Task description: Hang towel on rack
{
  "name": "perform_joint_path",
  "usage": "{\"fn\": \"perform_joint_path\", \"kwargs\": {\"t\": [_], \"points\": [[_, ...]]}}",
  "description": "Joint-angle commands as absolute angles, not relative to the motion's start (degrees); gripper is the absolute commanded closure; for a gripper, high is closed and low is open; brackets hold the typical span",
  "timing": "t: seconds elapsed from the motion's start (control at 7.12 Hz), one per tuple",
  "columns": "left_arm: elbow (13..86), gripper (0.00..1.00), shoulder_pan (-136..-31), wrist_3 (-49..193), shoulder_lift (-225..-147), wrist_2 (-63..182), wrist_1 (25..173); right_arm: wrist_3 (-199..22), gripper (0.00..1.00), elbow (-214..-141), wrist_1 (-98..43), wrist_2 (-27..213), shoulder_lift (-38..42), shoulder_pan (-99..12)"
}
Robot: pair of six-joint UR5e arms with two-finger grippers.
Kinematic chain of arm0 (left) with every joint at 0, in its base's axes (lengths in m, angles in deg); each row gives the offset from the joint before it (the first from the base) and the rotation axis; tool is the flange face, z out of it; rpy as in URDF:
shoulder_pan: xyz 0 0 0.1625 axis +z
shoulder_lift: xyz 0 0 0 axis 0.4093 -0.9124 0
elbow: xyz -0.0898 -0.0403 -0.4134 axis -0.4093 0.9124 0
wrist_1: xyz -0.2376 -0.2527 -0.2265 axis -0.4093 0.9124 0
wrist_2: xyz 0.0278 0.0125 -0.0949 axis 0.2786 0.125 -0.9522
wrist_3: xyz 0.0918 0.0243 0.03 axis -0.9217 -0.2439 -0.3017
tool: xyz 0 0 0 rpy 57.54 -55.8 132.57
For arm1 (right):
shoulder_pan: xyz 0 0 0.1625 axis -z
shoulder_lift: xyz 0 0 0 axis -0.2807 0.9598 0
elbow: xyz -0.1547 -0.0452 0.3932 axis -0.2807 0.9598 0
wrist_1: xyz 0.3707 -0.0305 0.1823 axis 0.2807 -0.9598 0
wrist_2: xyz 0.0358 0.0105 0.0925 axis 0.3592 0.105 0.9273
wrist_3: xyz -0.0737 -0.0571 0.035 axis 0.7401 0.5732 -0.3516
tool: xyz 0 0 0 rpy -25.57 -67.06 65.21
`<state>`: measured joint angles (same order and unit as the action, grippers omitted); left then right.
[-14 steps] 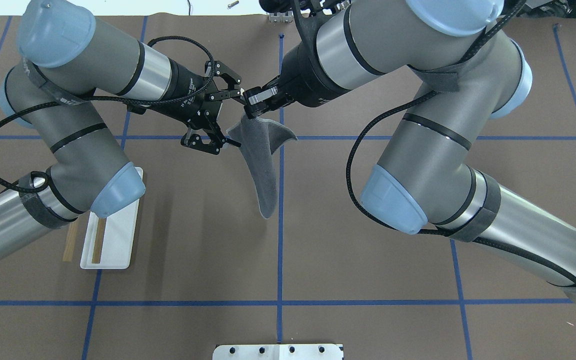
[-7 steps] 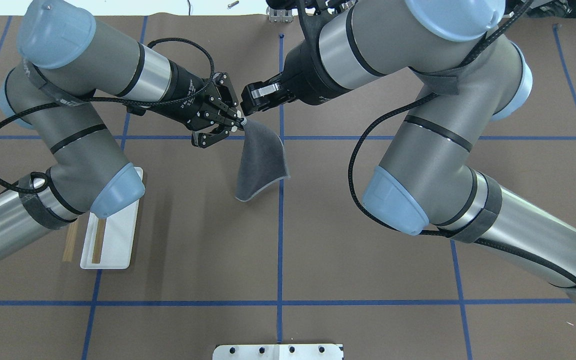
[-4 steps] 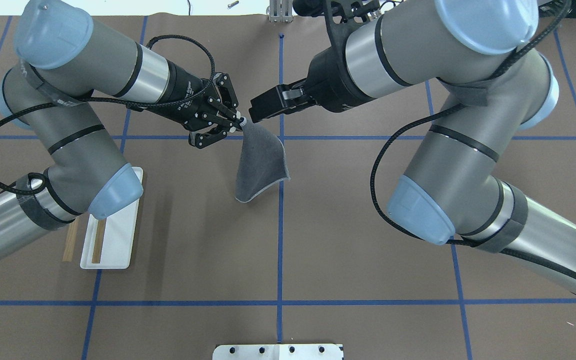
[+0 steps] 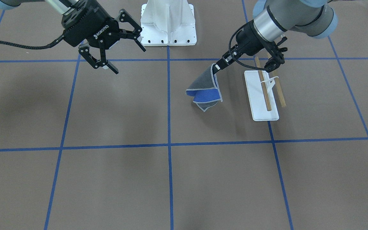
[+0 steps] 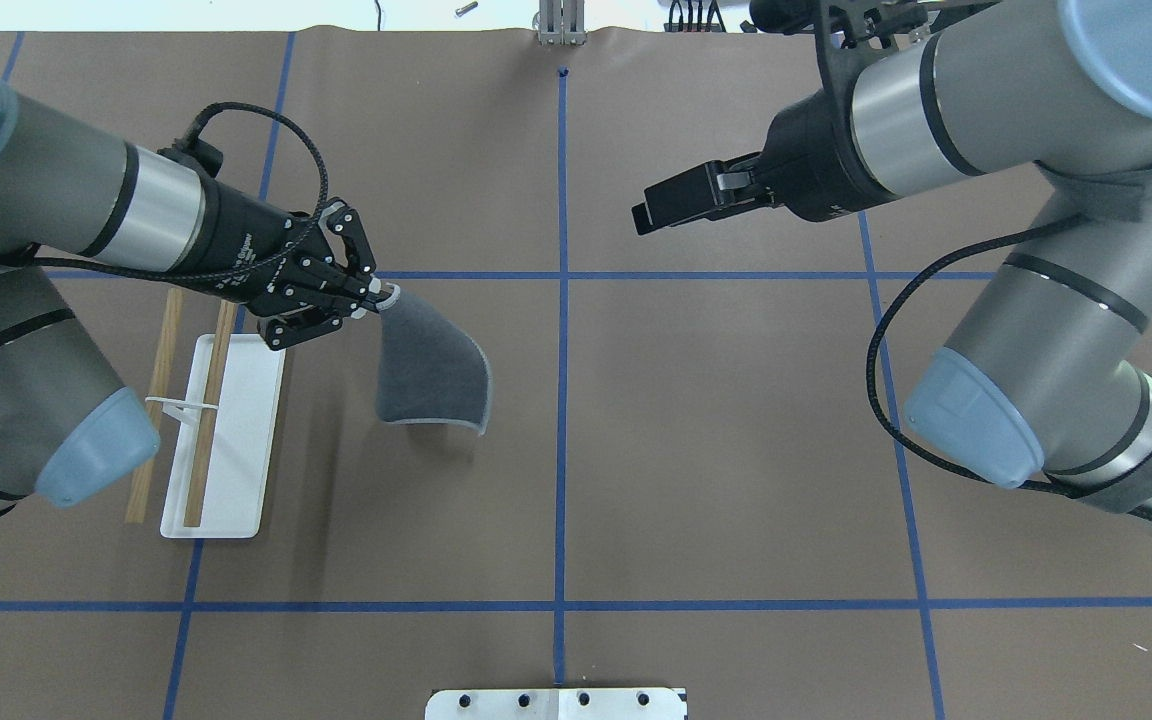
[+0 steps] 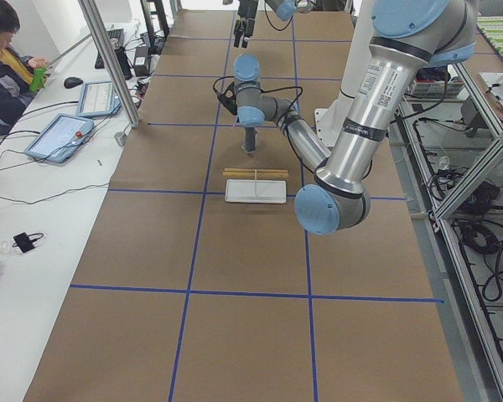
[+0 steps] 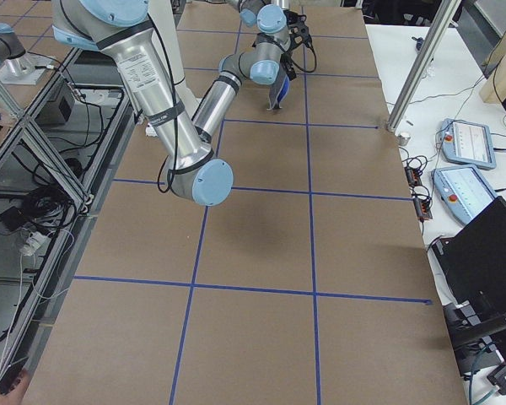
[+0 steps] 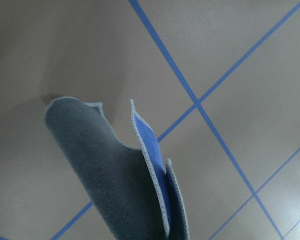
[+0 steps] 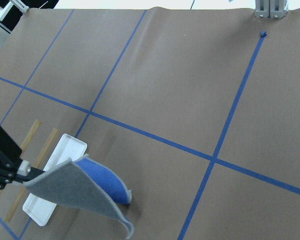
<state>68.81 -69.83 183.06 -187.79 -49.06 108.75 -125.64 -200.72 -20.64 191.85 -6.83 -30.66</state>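
On the right claw (image 4: 129, 60): "ROBOTIQ".

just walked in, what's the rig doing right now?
The left gripper is shut on one corner of the towel, which hangs folded, grey side out, right beside the rack. Nothing is draped over the rack's two wooden rods yet. The right gripper is open and empty, well away from the towel.

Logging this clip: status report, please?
Left claw shut on towel corner. Towel hanging beside rack, not on it. Right claw open, empty. Nothing between towel and rack.
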Motion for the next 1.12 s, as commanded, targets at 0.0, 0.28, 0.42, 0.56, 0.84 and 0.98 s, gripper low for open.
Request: {"fn": "perform_joint_path", "kwargs": {"t": [0.0,0.28,0.42,0.56,0.84,0.98], "points": [[71.0,1.00,-71.7,175.2,-178.4,-50.2,114.3,-125.7,0.00,-201.0,-20.7,192.3,-3.7,-33.1],[68.3,1.00,-79.7,167.7,-170.2,-58.6,124.5,-124.9,0.00,-201.0,-20.8,194.9,0.3,-37.0],[66.4,1.00,-81.4,165.4,-166.5,-59.6,129.1,-124.9,0.00,-200.9,-20.9,194.9,0.8,-37.6],[63.7,1.00,-84.0,164.2,-164.3,-59.7,133.8,-124.9,0.00,-200.7,-20.9,194.8,1.1,-37.7],[58.1,1.00,-90.0,160.6,-163.5,-65.8,139.0,-124.7,0.00,-200.8,-20.7,194.9,2.9,-39.1],[57.5,1.00,-91.6,159.9,-163.5,-67.0,139.0,-124.5,0.00,-200.6,-20.7,194.9,3.8,-39.5]]}}
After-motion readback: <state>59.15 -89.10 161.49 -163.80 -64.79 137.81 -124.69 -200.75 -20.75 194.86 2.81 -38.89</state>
